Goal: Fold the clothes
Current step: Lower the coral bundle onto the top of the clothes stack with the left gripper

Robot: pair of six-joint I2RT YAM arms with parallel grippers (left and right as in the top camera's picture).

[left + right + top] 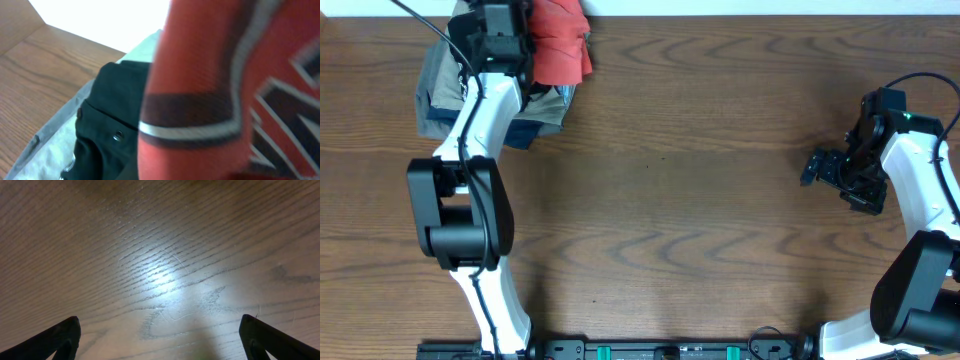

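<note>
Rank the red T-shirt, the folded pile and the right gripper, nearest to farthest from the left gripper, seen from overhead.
1. red T-shirt: held in the left gripper, top left.
2. folded pile: just below it, under that arm.
3. right gripper: open, far off on the right side.

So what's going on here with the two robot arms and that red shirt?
The left arm's fingers are shut on a coral-red T-shirt at the far edge of the wooden table, on top of a pile of folded garments. The shirt looks already folded, if a little loosely. The right arm's fingers stand wide open over bare wood on the other side, holding nothing.
</note>
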